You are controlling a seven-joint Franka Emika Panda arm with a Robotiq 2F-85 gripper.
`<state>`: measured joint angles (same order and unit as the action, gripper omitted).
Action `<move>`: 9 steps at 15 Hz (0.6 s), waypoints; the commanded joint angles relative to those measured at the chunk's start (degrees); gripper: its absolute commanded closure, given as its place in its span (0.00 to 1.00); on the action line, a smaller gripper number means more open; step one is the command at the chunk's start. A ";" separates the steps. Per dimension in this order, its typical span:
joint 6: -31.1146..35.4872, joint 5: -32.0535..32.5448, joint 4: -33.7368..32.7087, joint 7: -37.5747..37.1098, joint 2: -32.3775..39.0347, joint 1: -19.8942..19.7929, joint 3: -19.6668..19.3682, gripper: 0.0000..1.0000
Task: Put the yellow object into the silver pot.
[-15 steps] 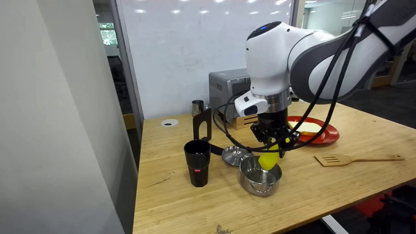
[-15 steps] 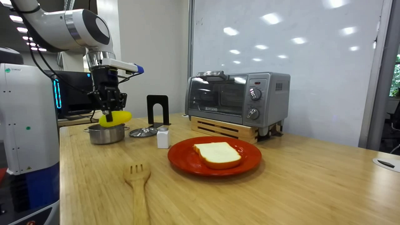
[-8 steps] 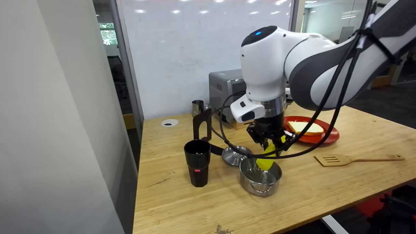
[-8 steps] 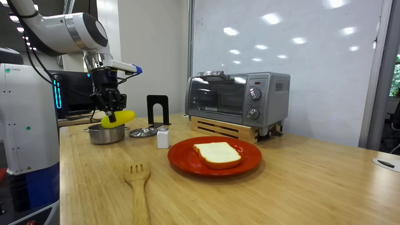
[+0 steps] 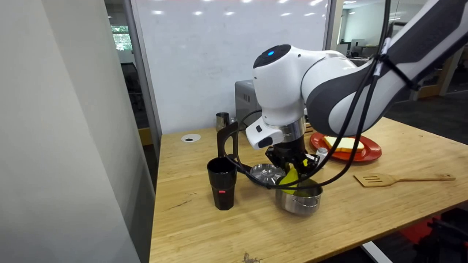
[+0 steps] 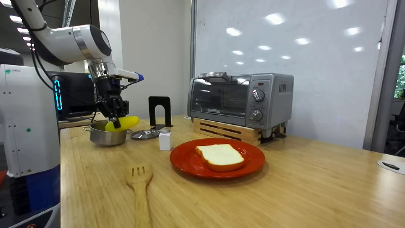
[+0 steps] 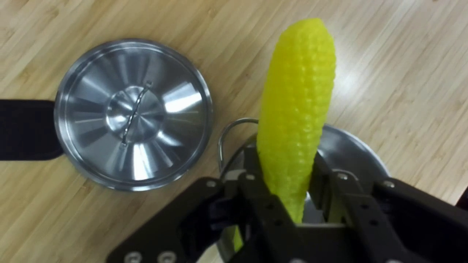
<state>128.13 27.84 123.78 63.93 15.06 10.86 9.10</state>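
Observation:
The yellow object point(image 7: 299, 84), shaped like a corn cob, is held between the fingers of my gripper point(image 7: 287, 160). It also shows tilted in both exterior views point(image 5: 290, 181) point(image 6: 129, 123). My gripper point(image 6: 115, 122) is shut on it, low over the silver pot point(image 6: 107, 137). The thicker end sticks out past the pot's rim; the narrower end is over the opening. I cannot tell whether it touches the rim. The pot point(image 5: 298, 205) stands on the table and also shows below the fingers in the wrist view point(image 7: 353, 153), partly hidden by them.
A metal lid point(image 7: 133, 113) lies beside the pot, on the foot of a black bookend point(image 6: 159, 109). A black mug point(image 5: 222, 182), a white shaker point(image 6: 165, 140), a red plate point(image 6: 186, 167) with bread, a wooden spatula point(image 5: 376, 179) and a toaster oven point(image 6: 240, 101) stand around.
My gripper has moved down with the yellow object, and left in the exterior view with the mug. The pot has shifted slightly between half a second ago and now.

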 commanded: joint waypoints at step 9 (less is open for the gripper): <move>-6.58 5.53 -7.28 -5.83 7.18 4.90 1.68 0.29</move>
<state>123.83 31.59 118.25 61.59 20.29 14.01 9.66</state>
